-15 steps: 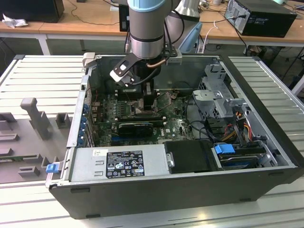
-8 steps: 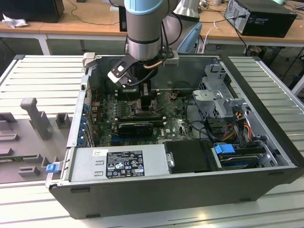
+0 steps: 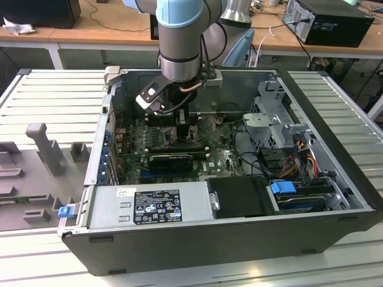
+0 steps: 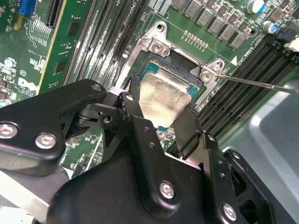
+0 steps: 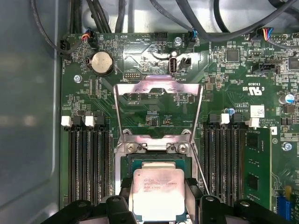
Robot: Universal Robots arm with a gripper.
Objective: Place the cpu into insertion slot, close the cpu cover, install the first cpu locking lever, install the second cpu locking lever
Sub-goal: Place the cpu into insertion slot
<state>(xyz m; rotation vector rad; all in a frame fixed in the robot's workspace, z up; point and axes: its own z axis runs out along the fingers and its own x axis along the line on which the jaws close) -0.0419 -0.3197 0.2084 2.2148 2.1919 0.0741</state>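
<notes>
In both wrist views the pale silver cpu (image 5: 158, 193) (image 4: 164, 99) sits between my gripper's (image 5: 158, 198) (image 4: 161, 106) black fingers (image 5: 125, 198), which are shut on its two sides. It hangs right over the insertion slot (image 5: 154, 161) (image 4: 196, 77), a dark socket with a metal rim; whether it touches the socket I cannot tell. The cpu cover (image 5: 159, 85), a silvery frame, is swung open and lies back past the hinge. A thin locking lever (image 4: 261, 83) sticks out beside the socket. In the exterior view the arm (image 3: 179, 54) reaches down into the open computer case (image 3: 335, 233).
Long black memory slots (image 5: 88, 158) (image 5: 229, 154) flank the socket on both sides. A coin battery (image 5: 102, 63) and black cables (image 5: 140, 14) lie beyond the open cover. The power supply (image 3: 149, 206) and a drive cage (image 3: 275, 119) fill the case's near and right parts in the exterior view.
</notes>
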